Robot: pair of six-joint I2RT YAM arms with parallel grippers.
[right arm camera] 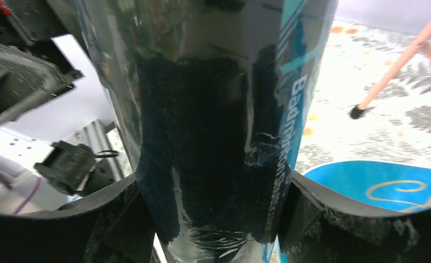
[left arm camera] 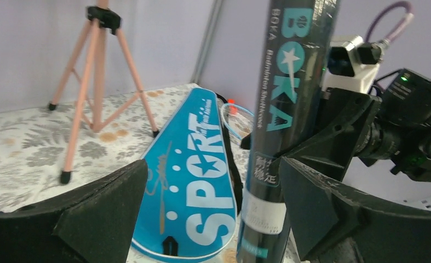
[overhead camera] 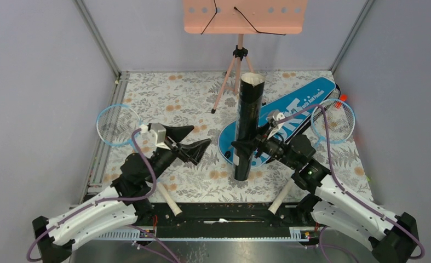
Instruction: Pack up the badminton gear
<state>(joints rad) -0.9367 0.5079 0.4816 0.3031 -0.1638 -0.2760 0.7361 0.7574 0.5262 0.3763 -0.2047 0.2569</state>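
The black tube (right arm camera: 213,109) overruns both wrist views; the right racket (overhead camera: 340,125) seems partly hidden beneath the right arm (overhead camera: 306,161).

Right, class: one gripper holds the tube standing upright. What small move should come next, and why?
Probably ease the left gripper forward toward the black tube. It is open, empty and aimed at the tube, which the right gripper clamps upright beside the blue bag.
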